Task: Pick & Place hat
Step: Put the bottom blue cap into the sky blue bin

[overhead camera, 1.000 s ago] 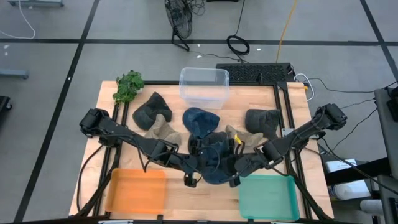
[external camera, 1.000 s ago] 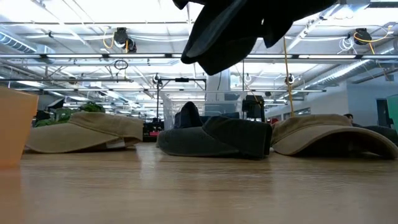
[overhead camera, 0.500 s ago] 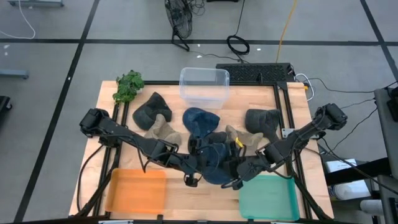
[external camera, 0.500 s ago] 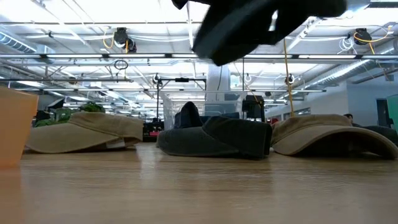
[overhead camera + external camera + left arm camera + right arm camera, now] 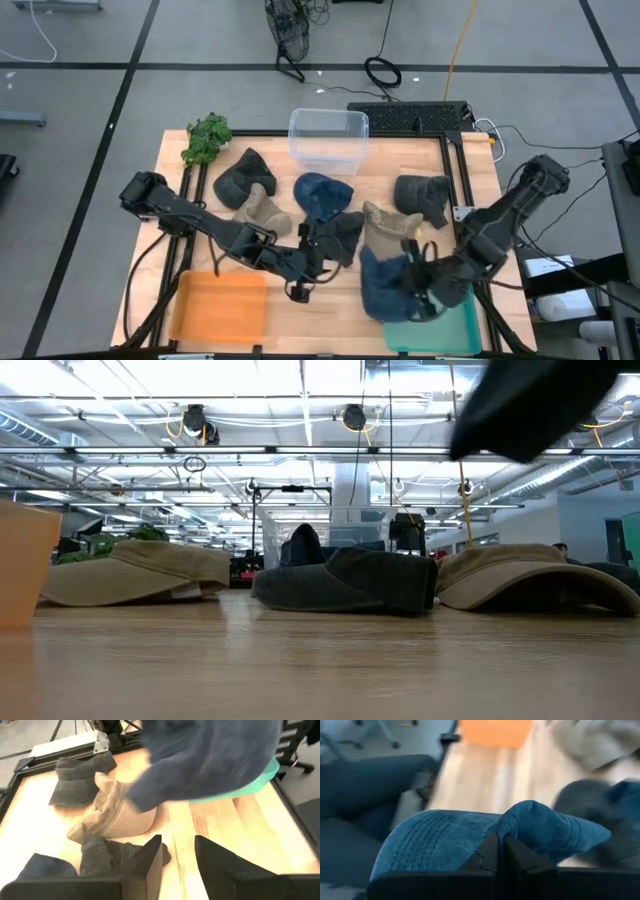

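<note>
Right gripper (image 5: 418, 283) pinches a fold of the blue denim hat (image 5: 385, 285), fingers pressed together on the cloth; the right wrist view shows the two dark fingertips (image 5: 496, 851) meeting on the bunched fabric of that hat (image 5: 470, 840). Hat hangs clear of the table (image 5: 330, 310), over the far left corner of the green tray (image 5: 450, 325) and partly over the bare wood beside it; in the low view only a dark shape (image 5: 530, 405) at upper right, well above the tabletop. Left gripper (image 5: 300, 285) sits high over the table centre, near the orange tray (image 5: 215, 305), fingers (image 5: 150, 862) spread apart with nothing between them; its wrist view looks across at the lifted hat (image 5: 210, 760) and the green tray behind. Other hats lie on the wood: a tan cap (image 5: 390, 228) just beside the blue one, a dark grey cap (image 5: 335, 235) at centre, a navy cap (image 5: 322, 193) behind it, a tan cap (image 5: 258, 210) and dark cap (image 5: 240, 178) to the left, another dark cap (image 5: 422, 195) to the right. Clear plastic bin (image 5: 328, 138) at the far edge, leafy green sprig (image 5: 206, 138) at the far left corner.
</note>
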